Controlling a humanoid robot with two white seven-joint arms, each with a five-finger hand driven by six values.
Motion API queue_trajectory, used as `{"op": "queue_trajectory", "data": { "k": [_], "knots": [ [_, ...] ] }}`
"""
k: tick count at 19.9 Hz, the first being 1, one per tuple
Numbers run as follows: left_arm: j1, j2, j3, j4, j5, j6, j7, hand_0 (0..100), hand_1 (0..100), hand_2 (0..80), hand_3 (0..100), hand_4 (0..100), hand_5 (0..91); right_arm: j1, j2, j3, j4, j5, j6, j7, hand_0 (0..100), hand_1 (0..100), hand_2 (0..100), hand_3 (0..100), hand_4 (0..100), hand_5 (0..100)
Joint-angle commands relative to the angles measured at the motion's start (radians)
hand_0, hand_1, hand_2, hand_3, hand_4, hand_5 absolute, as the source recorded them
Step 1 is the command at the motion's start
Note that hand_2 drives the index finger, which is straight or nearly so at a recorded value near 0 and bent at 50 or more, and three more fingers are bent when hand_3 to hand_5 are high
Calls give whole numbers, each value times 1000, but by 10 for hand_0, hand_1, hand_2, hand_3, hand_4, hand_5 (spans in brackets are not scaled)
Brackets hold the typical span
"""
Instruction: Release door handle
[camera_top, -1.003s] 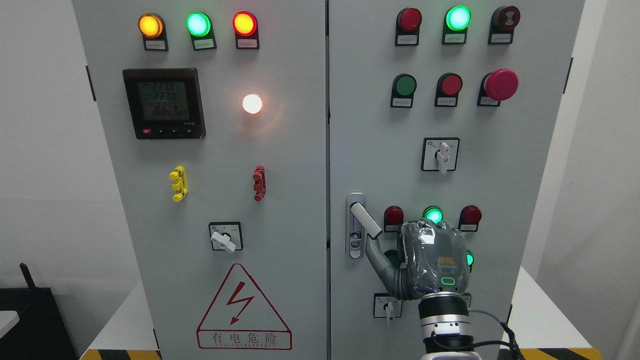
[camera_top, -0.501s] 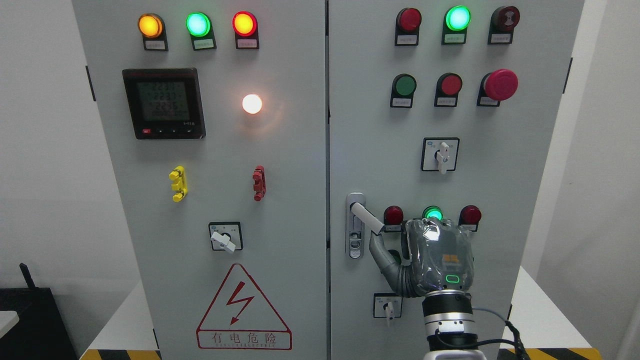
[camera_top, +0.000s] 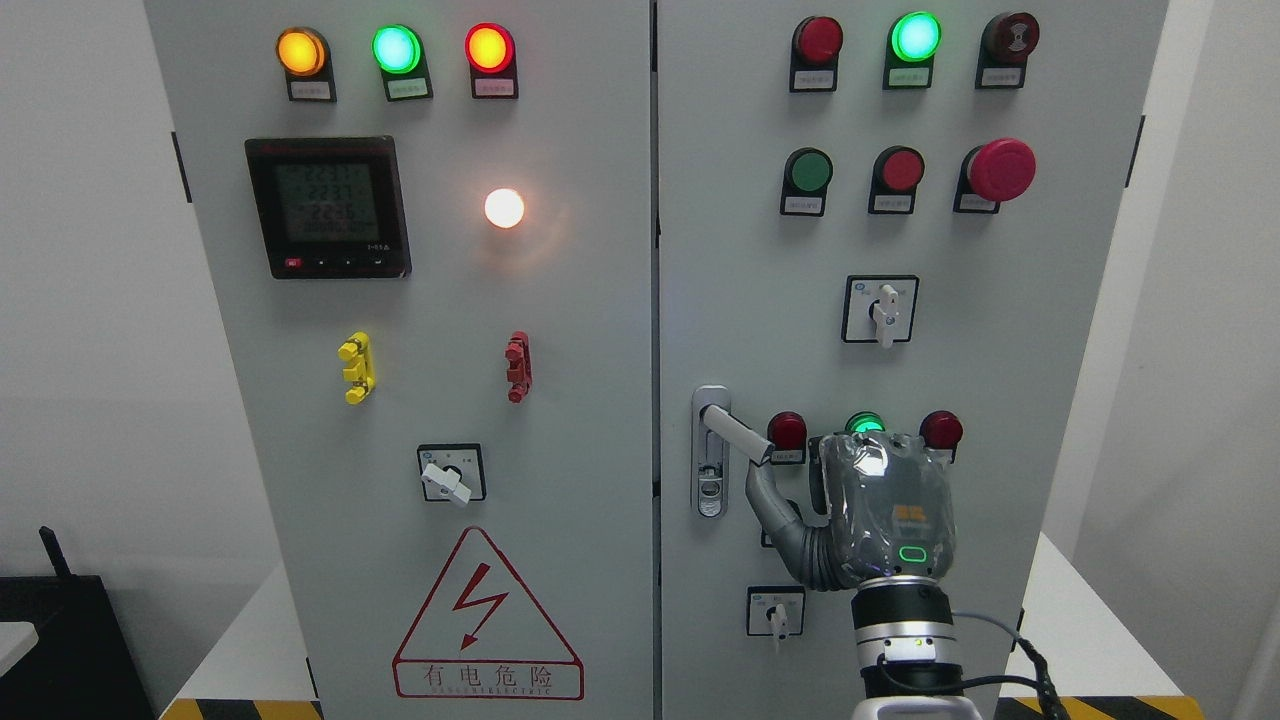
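Right hand (camera_top: 885, 510) raised low on the right door (camera_top: 740, 260), back toward the camera, wrapped in clear film, a small green light near the wrist (camera_top: 905, 635). Open or closed: cannot tell from this side. Upper-left edge of the hand reaching up to the free end of the handle (camera_top: 735, 437) and seeming to touch it from below.

Handle swung out of its plate (camera_top: 710, 480), slanting down to the right from a pivot near the plate's top, by the door's left edge. Just right of the handle's tip, a red lamp (camera_top: 787, 430); beside that, a lit green lamp (camera_top: 865, 423) partly hidden by the hand, then another red lamp (camera_top: 941, 429). Below the hand to the left, a small switch (camera_top: 775, 612). Grey cable (camera_top: 1010, 650) looping off the wrist to the right.

Higher on the same door, a rotary switch (camera_top: 881, 308), knob pointing down. Above it, a green button (camera_top: 809, 172), a red button (camera_top: 903, 170) and a red mushroom button (camera_top: 1002, 168). Along the top, two red lamps with a lit green one between them.

On the left door (camera_top: 440, 300), closed: a meter (camera_top: 328, 207) with lit digits, a glowing white lamp (camera_top: 504, 207), a yellow clip (camera_top: 356, 367), a red clip (camera_top: 518, 366), a switch with a white knob (camera_top: 452, 474), and a red warning triangle (camera_top: 487, 620) with a lightning bolt. Along that door's top, amber, green and red lamps, all lit.
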Motion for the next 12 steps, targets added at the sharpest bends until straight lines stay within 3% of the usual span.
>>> {"op": "queue_trajectory", "data": {
  "k": [1,12],
  "knots": [
    [0,0,11,17,0,1,1,120,389,0,0,0,0,-1,-3,-8,-2,0,-1,0,454,155,993,1000,904,915],
    [0,0,11,17,0,1,1,120,389,0,0,0,0,-15,-2,-10,-2,-2,-1,1,456,154,990,1000,904,915]
  ]
}}
